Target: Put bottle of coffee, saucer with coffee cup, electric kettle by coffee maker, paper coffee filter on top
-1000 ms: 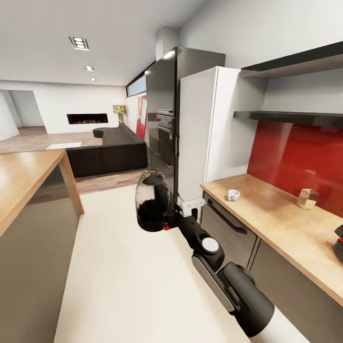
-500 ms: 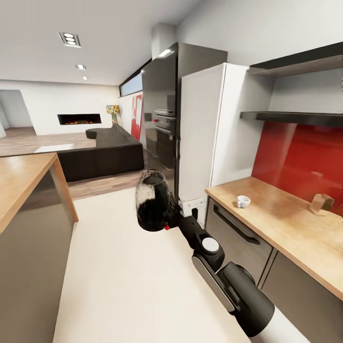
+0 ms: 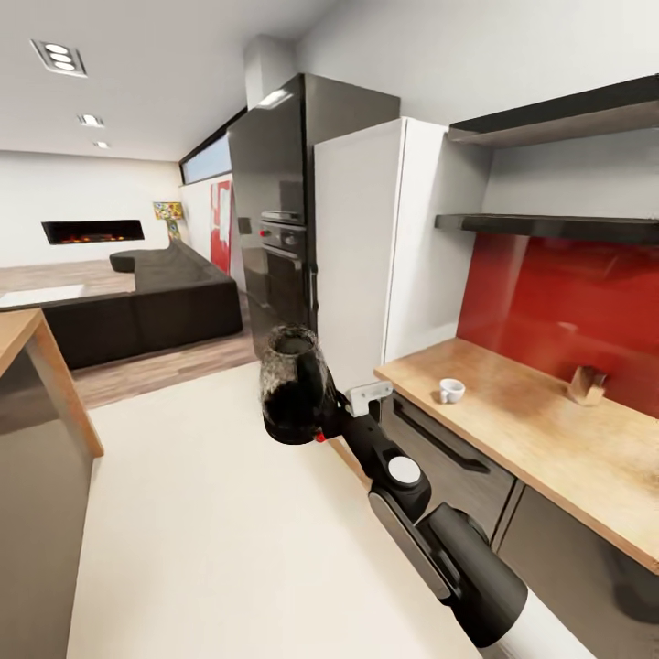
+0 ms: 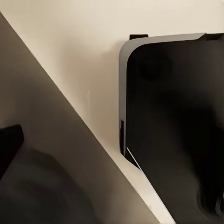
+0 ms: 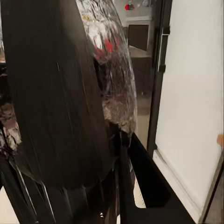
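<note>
My right gripper [image 3: 331, 419] is shut on the black handle of the electric kettle [image 3: 291, 384], a bulbous glass kettle that is dark inside, and holds it upright over the floor ahead of me. Seen close in the right wrist view, the kettle's glass body [image 5: 112, 79] and black handle [image 5: 51, 102] stand against the fingers. The kitchen countertop [image 3: 540, 439] runs along the right. A small white coffee cup [image 3: 449, 391] stands on it near its far end. The left wrist view holds only dark shapes against a pale surface, so the left gripper's state is unreadable.
A white fridge [image 3: 366, 247] and a black oven tower [image 3: 275, 220] stand beyond the counter's end. Two dark shelves [image 3: 549, 224] hang above a red backsplash. A small wooden block [image 3: 586, 385] sits by the wall. An island corner [image 3: 37, 366] juts in at left, with cream floor between.
The whole picture has shifted: the camera swung to the right, so the room slides left now. The kettle stays held in the same place before me.
</note>
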Motion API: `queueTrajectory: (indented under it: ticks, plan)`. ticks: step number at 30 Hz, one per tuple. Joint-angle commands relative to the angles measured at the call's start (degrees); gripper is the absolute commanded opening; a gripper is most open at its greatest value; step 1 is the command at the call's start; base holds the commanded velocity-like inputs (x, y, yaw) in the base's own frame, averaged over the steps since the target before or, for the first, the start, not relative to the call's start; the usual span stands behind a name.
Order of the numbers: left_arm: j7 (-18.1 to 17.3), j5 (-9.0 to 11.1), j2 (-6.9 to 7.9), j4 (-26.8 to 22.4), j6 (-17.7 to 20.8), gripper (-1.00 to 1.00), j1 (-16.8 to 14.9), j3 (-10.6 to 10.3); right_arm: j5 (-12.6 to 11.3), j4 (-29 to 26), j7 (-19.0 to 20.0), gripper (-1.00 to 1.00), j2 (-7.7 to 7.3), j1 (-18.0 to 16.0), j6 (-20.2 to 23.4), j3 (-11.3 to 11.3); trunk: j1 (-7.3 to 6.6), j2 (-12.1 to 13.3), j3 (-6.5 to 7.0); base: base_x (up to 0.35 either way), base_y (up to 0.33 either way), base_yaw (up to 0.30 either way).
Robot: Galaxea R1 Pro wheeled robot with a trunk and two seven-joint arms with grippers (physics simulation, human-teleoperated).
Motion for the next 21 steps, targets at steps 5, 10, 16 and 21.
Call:
queueTrajectory:
  ticks: [5,10,16,21]
  plan:
    - [0.03,0.34,0.01,0.03,-0.19,1.00,-0.05,-0.40,-0.30,-0.08,-0.52,-1.00,0.03,-0.11,0.17,0.12,0.05,-0.14,-0.13,0.046,0.035,-0.272]
    - [0.03,0.34,0.01,0.03,-0.32,1.00,-0.02,-0.35,-0.30,-0.08,-0.52,-1.00,0.01,-0.11,0.17,0.12,0.05,-0.14,-0.13,0.002,0.002,-0.271]
    - [0.03,0.34,0.01,0.03,-0.87,1.00,-0.02,-0.33,-0.30,-0.08,-0.52,-1.00,-0.02,-0.10,0.15,0.12,0.05,-0.14,-0.13,0.069,0.000,-0.271]
    - [0.03,0.34,0.01,0.03,-0.87,1.00,0.00,-0.33,-0.30,-0.08,-0.52,-1.00,-0.02,-0.10,0.16,0.12,0.05,-0.14,-0.13,0.309,0.000,-0.271]
